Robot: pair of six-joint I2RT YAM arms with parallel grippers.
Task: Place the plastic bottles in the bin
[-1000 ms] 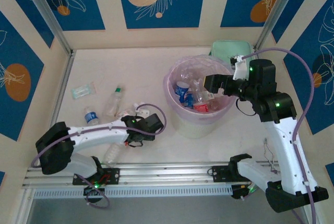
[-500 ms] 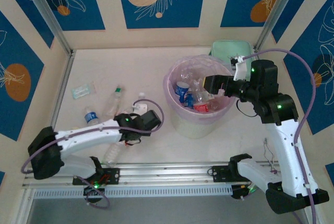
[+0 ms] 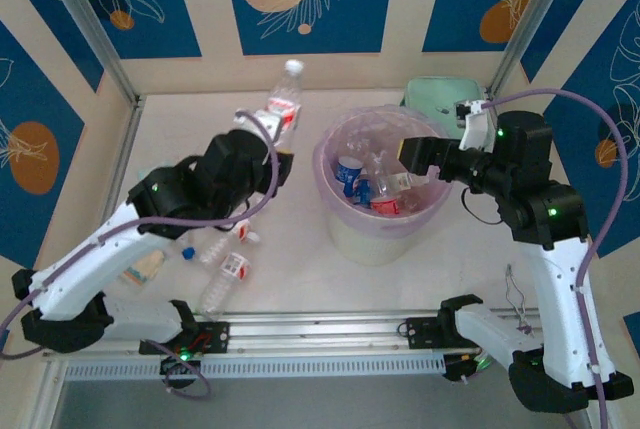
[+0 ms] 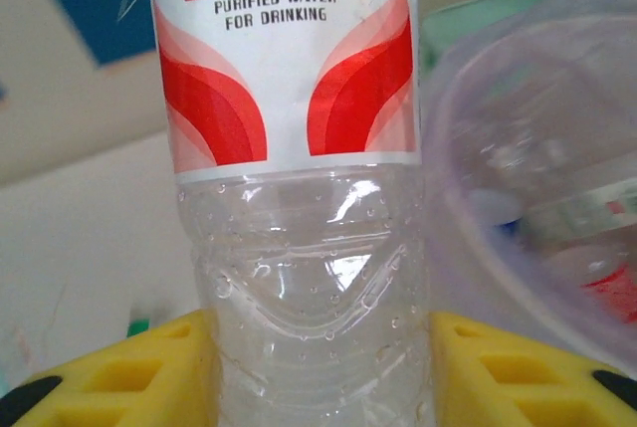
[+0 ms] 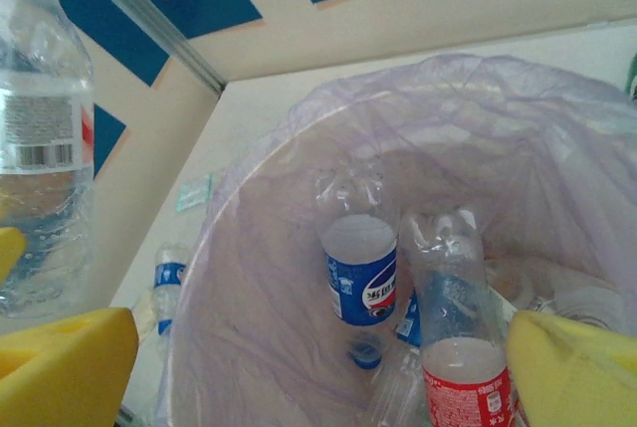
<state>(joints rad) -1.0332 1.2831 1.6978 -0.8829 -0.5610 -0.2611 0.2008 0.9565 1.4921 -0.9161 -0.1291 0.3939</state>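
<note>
- Top external, far left: metal upright (image 3: 93, 34) and side wall close along the elbow of the left arm (image 3: 100, 247); little slack on that side.
- Under that arm, toward the front rail (image 3: 320, 327): loose bottles (image 3: 226, 269) on their sides on the table (image 3: 290, 269), close together.
- Left gripper (image 3: 277, 149) up off the table, pinching a red-and-white-labelled bottle (image 3: 284, 109) by its lower body; in the left wrist view, yellow pads (image 4: 109, 377) pressed against both sides of the clear plastic.
- That bottle upright, white cap on top, just left of the rim of the bin (image 3: 372, 241); back wall beyond it.
- Bare table between the loose bottles and the bin's near-left side: an open lane.
- Bin right of centre, pink-lilac bag folded over the rim, left half of the mouth unobstructed; inside, a blue-labelled bottle (image 3: 350, 171) and a red-labelled bottle (image 3: 386, 206) among other clear ones.
- Right gripper (image 3: 414, 161) over the bin's right rim, fingers spread wide with nothing between them; in the right wrist view, pads at both lower corners, bin mouth below.
- Mint green case (image 3: 432, 94) behind the bin against the back wall, partly hidden by the right wrist.
- Far right: side wall near the right arm (image 3: 555, 279); bare table between the bin and that arm's base.
</note>
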